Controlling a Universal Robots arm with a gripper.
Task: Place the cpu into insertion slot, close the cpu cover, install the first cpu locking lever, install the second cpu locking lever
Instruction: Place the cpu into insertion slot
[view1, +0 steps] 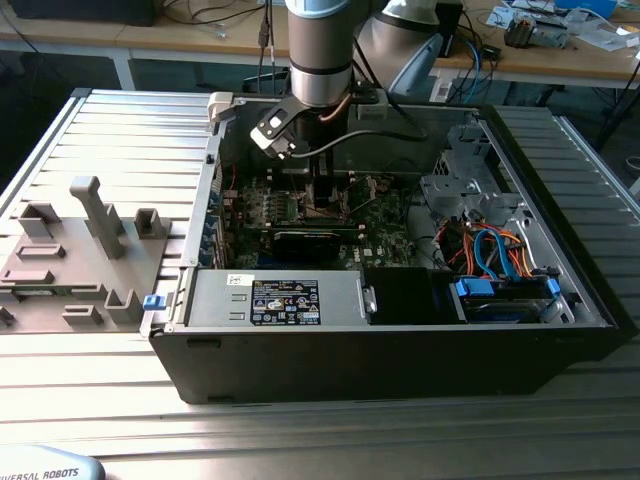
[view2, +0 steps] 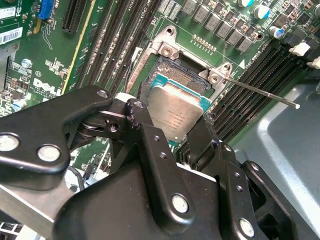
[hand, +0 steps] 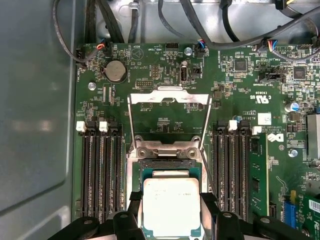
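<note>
black jaws gripped the cpu (hand: 172, 207) by two sides, holding it right over the slot (hand: 169, 164); i could not tell if it was seated. beyond, the cover (hand: 170, 96) stood flipped open and a lever (view2: 260, 91) stuck up unlatched. placing looked underway; cover and both levers were not yet done.

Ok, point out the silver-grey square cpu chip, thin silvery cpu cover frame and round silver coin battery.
silver-grey square cpu chip (hand: 171, 210): first wrist view, metal top's centre.
thin silvery cpu cover frame (hand: 155, 96): first wrist view, wide end bar.
round silver coin battery (hand: 115, 71): first wrist view, centre.
</note>
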